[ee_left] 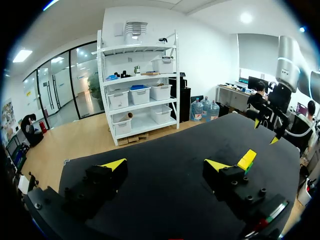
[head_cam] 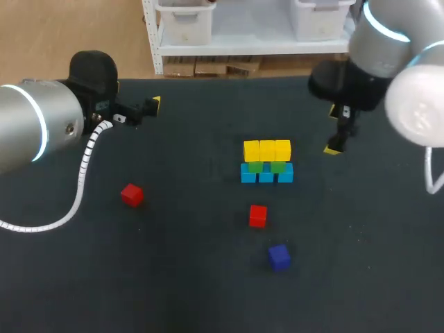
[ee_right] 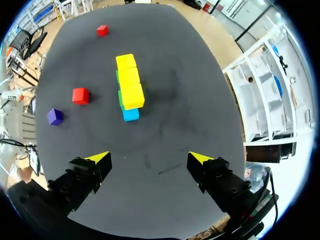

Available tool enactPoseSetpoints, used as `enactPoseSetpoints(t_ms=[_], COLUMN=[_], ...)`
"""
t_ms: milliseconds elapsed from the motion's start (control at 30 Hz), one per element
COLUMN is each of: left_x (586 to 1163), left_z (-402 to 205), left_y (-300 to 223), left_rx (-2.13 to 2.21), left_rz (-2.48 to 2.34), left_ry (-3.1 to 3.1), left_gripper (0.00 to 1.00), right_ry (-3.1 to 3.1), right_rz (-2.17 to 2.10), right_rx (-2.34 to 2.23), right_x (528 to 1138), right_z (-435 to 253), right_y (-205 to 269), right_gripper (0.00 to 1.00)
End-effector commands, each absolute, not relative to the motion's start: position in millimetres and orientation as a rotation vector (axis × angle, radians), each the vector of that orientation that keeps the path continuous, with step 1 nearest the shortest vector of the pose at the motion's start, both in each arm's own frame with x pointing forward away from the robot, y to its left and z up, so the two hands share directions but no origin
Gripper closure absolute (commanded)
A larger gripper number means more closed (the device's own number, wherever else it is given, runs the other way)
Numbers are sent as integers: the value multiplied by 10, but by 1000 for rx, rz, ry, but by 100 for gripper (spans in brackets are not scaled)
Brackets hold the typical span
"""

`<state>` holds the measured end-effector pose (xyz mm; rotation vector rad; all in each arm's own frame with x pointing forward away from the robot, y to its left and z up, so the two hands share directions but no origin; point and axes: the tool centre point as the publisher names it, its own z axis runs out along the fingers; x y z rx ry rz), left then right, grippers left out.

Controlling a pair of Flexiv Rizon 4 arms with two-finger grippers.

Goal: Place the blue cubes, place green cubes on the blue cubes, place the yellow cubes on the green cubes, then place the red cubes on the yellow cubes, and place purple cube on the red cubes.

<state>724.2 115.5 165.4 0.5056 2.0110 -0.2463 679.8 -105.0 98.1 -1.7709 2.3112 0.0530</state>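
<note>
Shows blue, green and yellow tiers done in the stack (head_cam: pixel 267 161), leaves near red (head_cam: pixel 257 216) at its 6 o'clock, far red (head_cam: pixel 132 195) at 9, purple (head_cam: pixel 279 256) beyond 6, with left gripper (ee_left: pixel 166 164) and right gripper (ee_right: pixel 149 157) wide open, empty.

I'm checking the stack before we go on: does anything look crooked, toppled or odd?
Nothing stands out. The yellow cubes sit level on the green cubes and blue cubes. Two red cubes and the purple cube lie loose on the table, not yet stacked.
</note>
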Motion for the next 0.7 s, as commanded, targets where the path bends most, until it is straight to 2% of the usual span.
enactPoseSetpoints(t_ms=[33, 400, 700], left_x=[7227, 7227, 7227], left_z=[1638, 1638, 1638], left_y=[1140, 1140, 1140], left_rx=[496, 496, 496], left_rz=[-239, -239, -239], left_ry=[2003, 2003, 2003], left_gripper=[0, 0, 0], right_ry=[2259, 2158, 2035], right_rz=[107, 172, 245], right_rx=[-1725, -1822, -1962], right_x=[6560, 5878, 5294], right_z=[1080, 1132, 1137], right_y=[-1159, -1028, -734], right_gripper=[0, 0, 0])
